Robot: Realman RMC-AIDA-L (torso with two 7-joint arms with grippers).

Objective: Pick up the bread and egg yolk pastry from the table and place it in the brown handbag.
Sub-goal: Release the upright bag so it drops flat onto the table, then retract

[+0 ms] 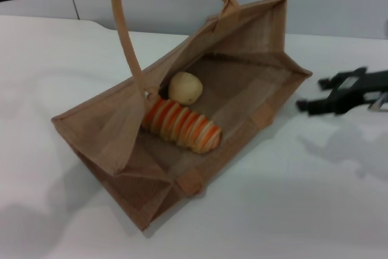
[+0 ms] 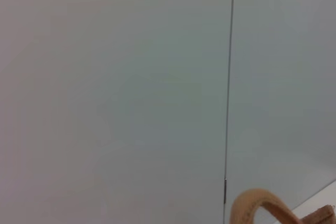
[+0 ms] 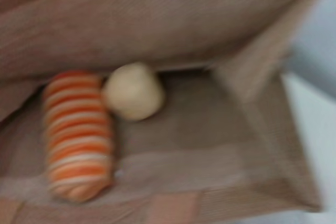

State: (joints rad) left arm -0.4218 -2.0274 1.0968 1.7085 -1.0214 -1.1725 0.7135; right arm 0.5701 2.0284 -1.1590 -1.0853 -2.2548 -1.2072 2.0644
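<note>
Already your bread (image 1: 182,125) and egg yolk pastry (image 1: 185,87) lie side by side inside the brown handbag (image 1: 242,98). Your right end effector (image 1: 312,94) hovers beside it, spread and empty, over the surface (image 1: 48,59); the handle is up, and your left gripper is not in view, so its state can't be told.

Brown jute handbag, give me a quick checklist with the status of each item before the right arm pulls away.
1. Orange-and-cream striped bread loaf inside the brown jute handbag: ok.
2. Round pale-beige egg yolk pastry inside the bag, beside the loaf: ok.
3. Right gripper outside the bag, over the white table: ok.
4. Right gripper empty: ok, open and holding nothing.
5. Tan handle raised, mouth open: ok.
6. Left gripper state: cannot tell, not in view.
</note>
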